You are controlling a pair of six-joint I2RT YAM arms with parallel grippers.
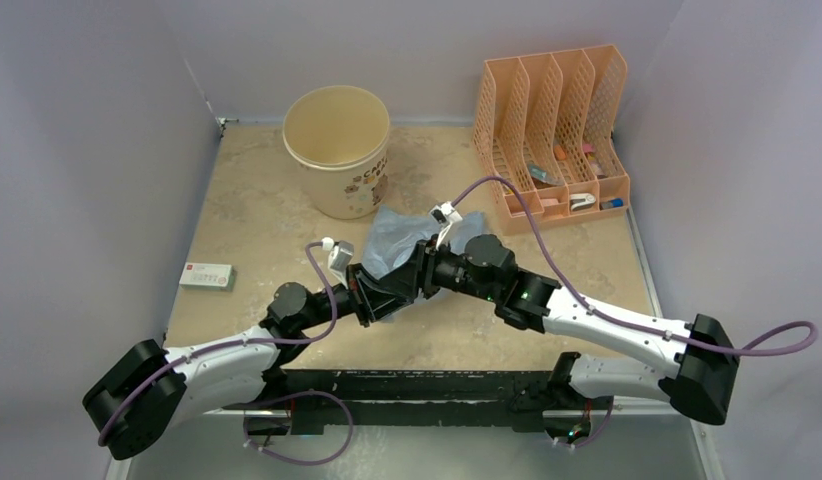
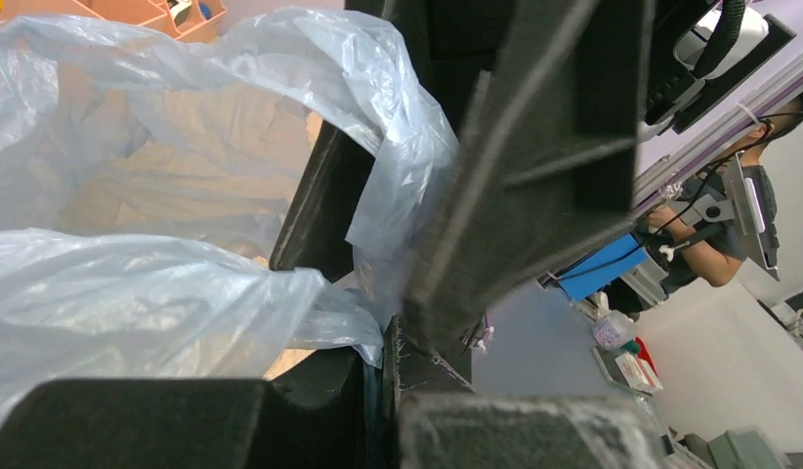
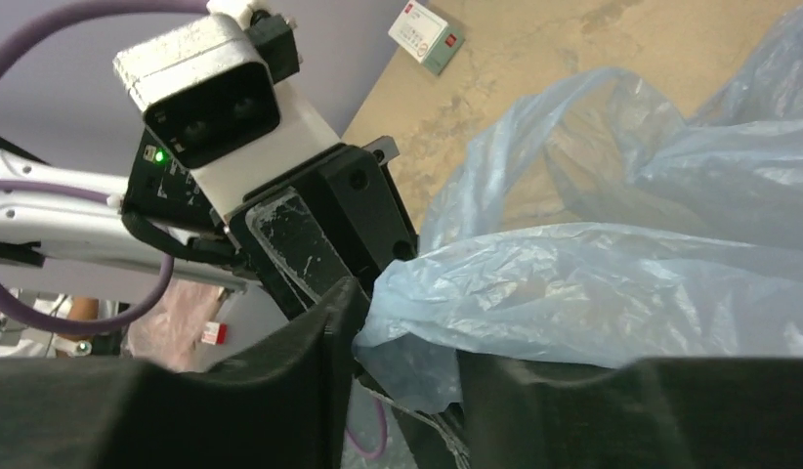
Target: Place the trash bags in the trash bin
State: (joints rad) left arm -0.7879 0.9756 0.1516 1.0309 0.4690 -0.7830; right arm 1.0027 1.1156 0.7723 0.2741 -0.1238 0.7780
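Observation:
The pale-blue crinkly trash bag (image 1: pixel 412 235) lies on the table just in front of the cream trash bin (image 1: pixel 337 150), which stands upright and open at the back. Both grippers meet at the bag's near edge. My left gripper (image 1: pixel 382 290) (image 2: pixel 390 342) is shut, pinching a fold of the bag (image 2: pixel 163 293). My right gripper (image 1: pixel 424 262) (image 3: pixel 407 342) faces it, jaws apart, with a corner of the bag (image 3: pixel 593 283) hanging loosely between its fingers. The left gripper's body (image 3: pixel 319 225) fills the right wrist view just beyond.
An orange mesh file organizer (image 1: pixel 552 130) holding small items stands at the back right. A small white and red box (image 1: pixel 207 275) (image 3: pixel 425 32) lies near the table's left edge. Walls close in on the left, back and right.

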